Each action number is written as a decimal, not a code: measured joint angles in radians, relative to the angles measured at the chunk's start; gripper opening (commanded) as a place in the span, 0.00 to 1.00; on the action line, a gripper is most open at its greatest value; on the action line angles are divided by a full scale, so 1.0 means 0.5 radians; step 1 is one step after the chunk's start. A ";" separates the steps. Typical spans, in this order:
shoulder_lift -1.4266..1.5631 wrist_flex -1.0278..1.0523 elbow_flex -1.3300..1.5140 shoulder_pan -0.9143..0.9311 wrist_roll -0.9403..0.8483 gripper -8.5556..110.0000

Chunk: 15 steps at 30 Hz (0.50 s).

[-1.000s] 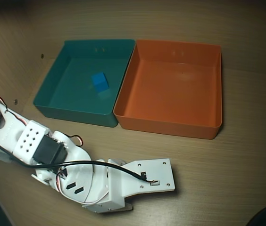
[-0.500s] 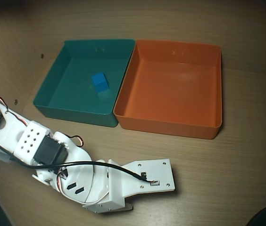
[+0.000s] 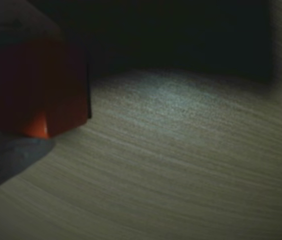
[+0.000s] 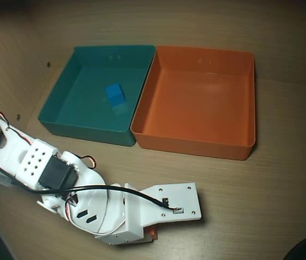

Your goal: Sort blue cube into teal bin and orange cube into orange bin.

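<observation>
From where I stand the arm is folded low over the near edge of the bench [image 4: 283, 179], its white head hiding the gripper [image 4: 150, 234] from above. Only a sliver of the orange cube [image 4: 152, 233] peeks out beneath it. In the wrist view the orange cube [image 3: 36, 90] sits hard against the left edge on the wood, with a grey finger [image 3: 6, 157] just under it; whether the gripper is pinching the cube or merely bracketing it, I cannot tell. The blue cube [image 4: 115, 94] already lies inside the teal bin [image 4: 52, 111]. The orange bin [image 4: 248, 97] is empty and lies up and to the right of the gripper in the overhead view, so I judge that the 1 carry left runs that way.
</observation>
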 measured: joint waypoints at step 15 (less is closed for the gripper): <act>0.528 -0.015 -0.015 -0.028 0.672 0.02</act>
